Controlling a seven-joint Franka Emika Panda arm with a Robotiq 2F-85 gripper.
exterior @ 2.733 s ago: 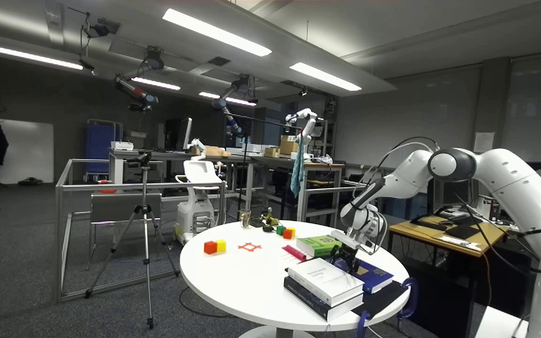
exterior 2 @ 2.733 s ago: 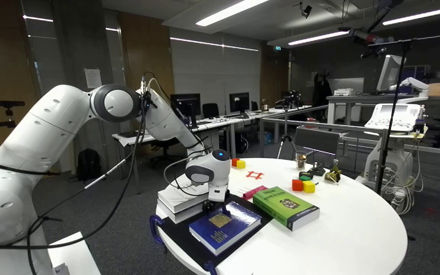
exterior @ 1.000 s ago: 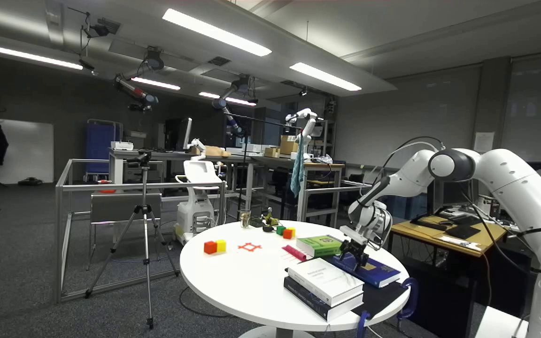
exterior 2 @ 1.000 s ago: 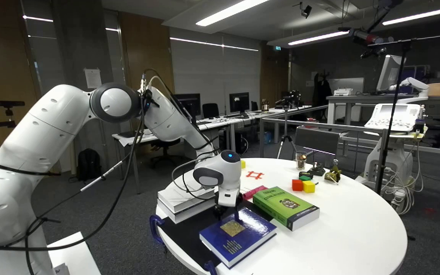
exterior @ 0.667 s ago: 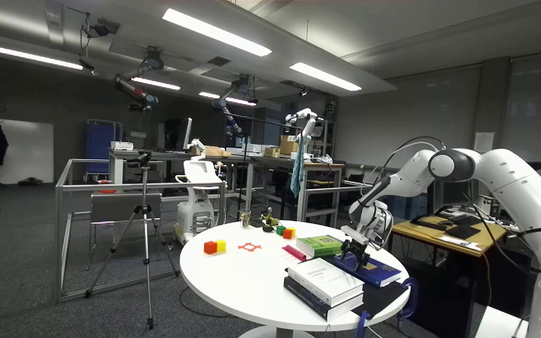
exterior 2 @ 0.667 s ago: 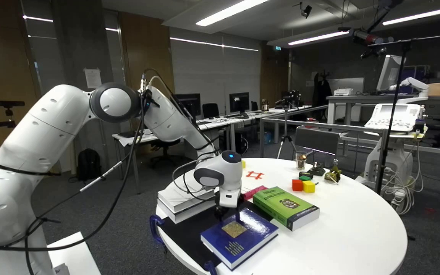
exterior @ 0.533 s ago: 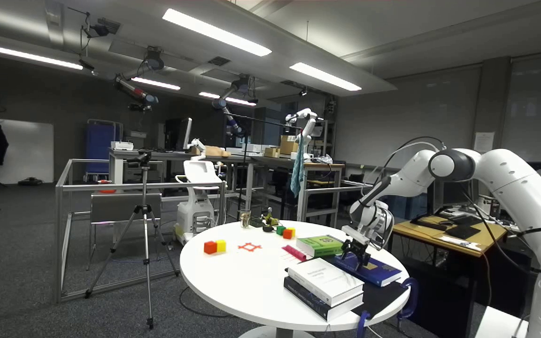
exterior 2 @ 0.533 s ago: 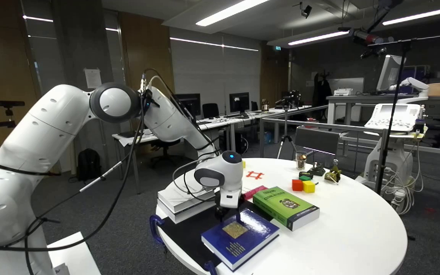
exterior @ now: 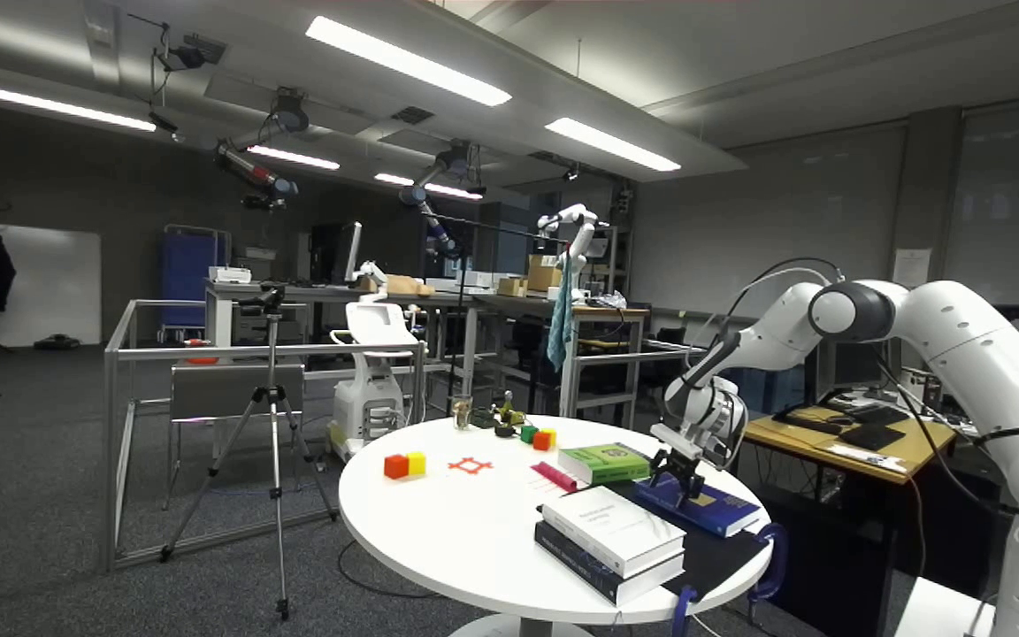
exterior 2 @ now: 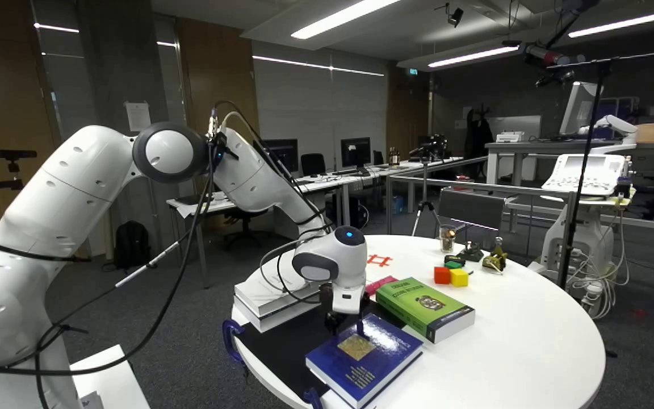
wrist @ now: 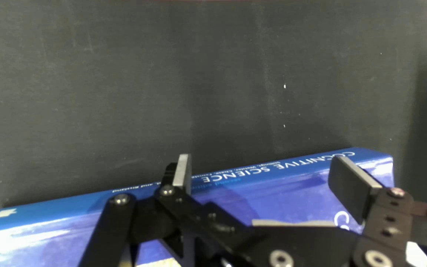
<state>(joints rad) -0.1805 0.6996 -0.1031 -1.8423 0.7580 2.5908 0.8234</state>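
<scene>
Blue bk (exterior 2: 372, 360) — jaws v. wide, touching top.

One robot arm (exterior 2: 80, 196) reached over a round white table (exterior 2: 508, 358). One gripper (exterior 2: 347, 328), fingers parted, stood at the far edge of a blue book (exterior 2: 368, 363); contact could not be made out. The blue book lay flat, partly on a black sheet (exterior 2: 279, 345). Near it lay one green book (exterior 2: 424, 309) and, opposite, two stacked books (exterior 2: 276, 305). Farther back stood one red block (exterior 2: 441, 275) beside one yellow block (exterior 2: 459, 277).
</scene>
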